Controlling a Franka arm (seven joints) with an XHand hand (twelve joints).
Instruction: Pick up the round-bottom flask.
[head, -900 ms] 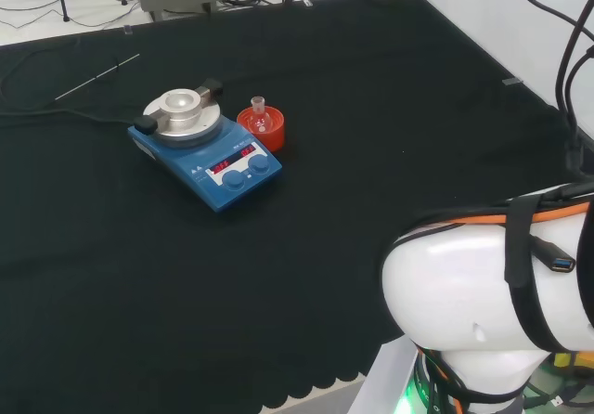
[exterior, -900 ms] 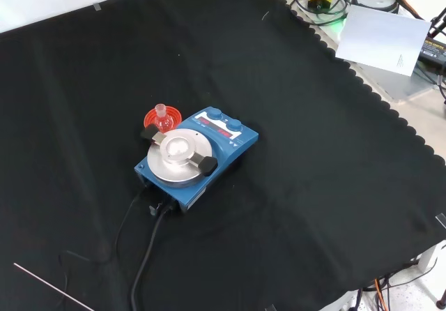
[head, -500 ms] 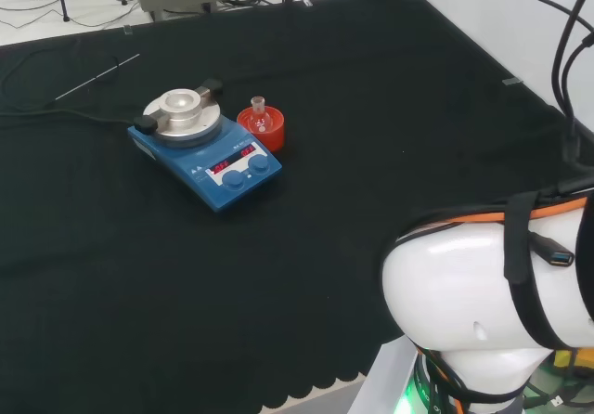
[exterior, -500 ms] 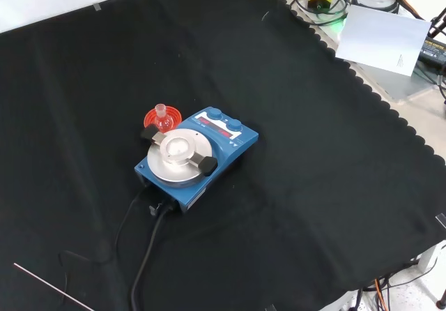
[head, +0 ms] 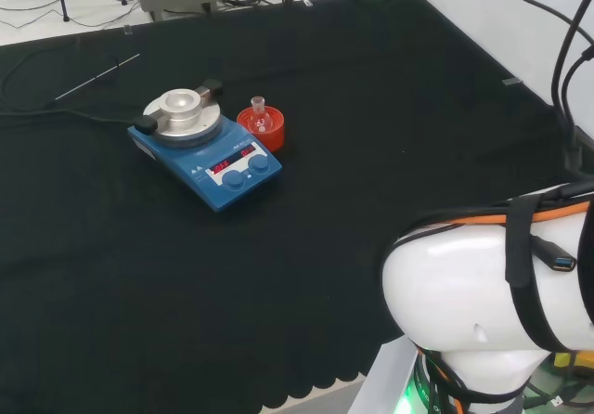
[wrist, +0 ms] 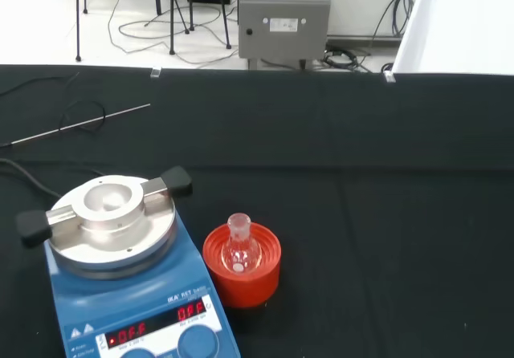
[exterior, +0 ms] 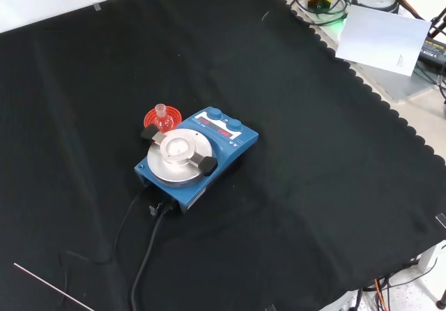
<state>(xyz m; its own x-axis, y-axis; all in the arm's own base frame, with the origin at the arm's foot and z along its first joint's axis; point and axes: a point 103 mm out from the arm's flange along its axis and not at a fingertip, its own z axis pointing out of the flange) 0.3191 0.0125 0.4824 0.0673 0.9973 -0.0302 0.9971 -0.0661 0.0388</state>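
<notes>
Round-bottom flask (head: 259,117) (exterior: 162,118) (wrist: 240,251): small, clear glass, seated bulb-down in a red ribbed stand (head: 264,130) (exterior: 155,118) (wrist: 243,271). Long axis vertical, neck and open mouth pointing straight up. Nothing touches it.

Location: on the table (head: 371,135) (exterior: 313,185) (wrist: 385,213), covered in black cloth, just beside a blue magnetic stirrer (head: 206,150) (exterior: 196,157) (wrist: 128,294); to the stirrer's right in the head view, behind its upper left corner in the front view.

Stirrer: round silver top plate (head: 184,116) (exterior: 180,160) (wrist: 112,223) with two black knobs at its rim; red display lit; black cable (exterior: 146,255) trailing toward the front view's bottom edge.

Thin metal rod (head: 96,77) (exterior: 52,291) (wrist: 76,125): lying flat on the cloth, well apart from the flask.

Arm: white links (head: 492,312) at the head view's lower right, well apart from the flask.

Hand: open or closed cannot be told.
</notes>
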